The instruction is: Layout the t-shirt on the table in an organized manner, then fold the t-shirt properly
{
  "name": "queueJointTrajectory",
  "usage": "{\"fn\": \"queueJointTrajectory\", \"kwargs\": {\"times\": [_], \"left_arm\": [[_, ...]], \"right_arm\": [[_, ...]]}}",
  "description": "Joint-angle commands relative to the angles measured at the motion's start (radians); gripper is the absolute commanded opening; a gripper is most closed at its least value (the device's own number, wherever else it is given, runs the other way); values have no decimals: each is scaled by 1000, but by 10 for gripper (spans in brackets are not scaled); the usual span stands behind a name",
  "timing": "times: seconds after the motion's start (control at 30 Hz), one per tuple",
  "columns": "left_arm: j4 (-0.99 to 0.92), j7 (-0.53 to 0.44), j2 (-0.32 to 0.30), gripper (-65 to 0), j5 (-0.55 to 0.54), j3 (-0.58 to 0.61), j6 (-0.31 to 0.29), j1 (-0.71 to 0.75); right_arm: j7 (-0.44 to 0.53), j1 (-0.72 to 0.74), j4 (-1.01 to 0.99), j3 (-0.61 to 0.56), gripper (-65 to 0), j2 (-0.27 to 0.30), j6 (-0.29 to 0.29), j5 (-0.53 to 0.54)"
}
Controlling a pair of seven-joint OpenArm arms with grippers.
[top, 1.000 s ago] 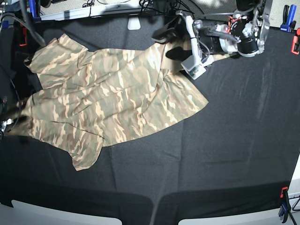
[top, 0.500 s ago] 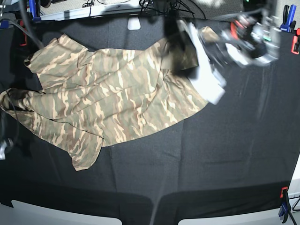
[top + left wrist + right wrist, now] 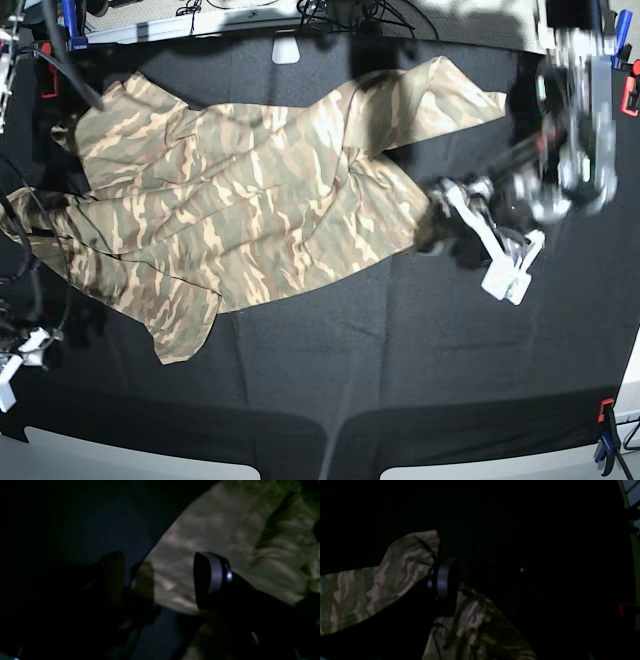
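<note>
Left gripper (image 3: pixel 160 580) spread wide, nothing between the fingers, hanging over the right edge of the shirt (image 3: pixel 250 200). Right gripper (image 3: pixel 460 585) partly open, with one finger (image 3: pixel 443 580) against camouflage cloth. Shirt spread, creased, across the left and middle of the table (image 3: pixel 400 380), one sleeve stretched toward the far right.

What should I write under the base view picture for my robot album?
Two robot arms spread a big soft camouflage-print t-shirt across the wide black cloth-covered table, the left pincer at its corner.
</note>
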Motion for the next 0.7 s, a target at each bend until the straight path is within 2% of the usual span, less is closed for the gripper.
{"fn": "queueJointTrajectory", "kwargs": {"times": [0.0,0.23,0.3,0.4,0.6,0.67], "left_arm": [[-37,-23,-4,-251,-40,-3,-6,-44],[-351,-24,-4,-251,14,-3,-10,-175],[-368,-16,-3,-251,-2,-3,-24,-169],[-368,13,-3,-251,-35,0,-90,-158],[-368,82,-3,-251,-65,73,-96,-152],[-368,74,-3,-251,-68,123,-95,-153]], "right_arm": [[22,30,14,11,-355,14,0,8],[19,30,14,11,-355,5,0,7],[19,30,14,11,-355,5,0,7],[20,30,14,11,-355,5,0,7],[19,30,14,11,-355,5,0,7],[19,30,14,11,-355,5,0,7]]}}
